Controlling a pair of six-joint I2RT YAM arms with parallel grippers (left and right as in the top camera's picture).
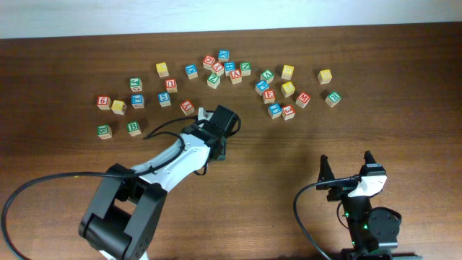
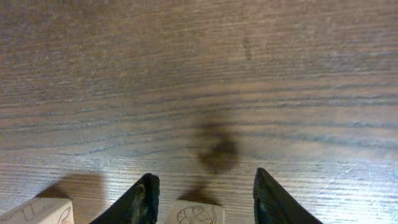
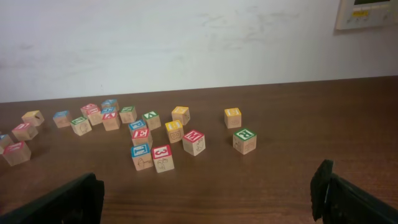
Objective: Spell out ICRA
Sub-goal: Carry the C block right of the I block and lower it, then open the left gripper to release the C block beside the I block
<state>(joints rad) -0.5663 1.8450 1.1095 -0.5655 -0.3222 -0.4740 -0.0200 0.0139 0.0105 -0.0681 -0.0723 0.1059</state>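
Nearest the left wrist camera, the left gripper (image 2: 205, 194) is hanging partly open over the wooden table (image 2: 199, 74). A pale wooden cube (image 2: 193, 214) is sitting between its dark fingers (image 2: 142, 202), close to the left one and with a clear gap to the right one, so nothing is being squeezed. The face turned towards us is showing only a line drawing, and we cannot tell its letter; as a cube it is offering no long axis, and it is lying flat on the table. A second pale cube (image 2: 36, 211) is peeking in just outside the left finger.

Nearest the right wrist camera, the right gripper (image 3: 208, 200) is hanging with its jaws spread wide, holding nothing. Beyond it we are reading what looks like a red 3 cube (image 3: 162, 155), just beside a blue-topped cube (image 3: 140, 155); a little farther, a red M cube (image 3: 193, 142) and a red E cube (image 3: 140, 134). To their right the green R cube (image 3: 244, 140) is standing apart, lettered face up and a drawn face towards us; which way its letter is pointing we cannot tell. Farther on, three yellow-topped cubes (image 3: 232, 116) are sitting among the others; whether one is the C we cannot read, and the I and A we are failing to pick out. Farthest, a panel (image 3: 367, 12) is hanging on the white wall (image 3: 186, 43), its writing too small to read.
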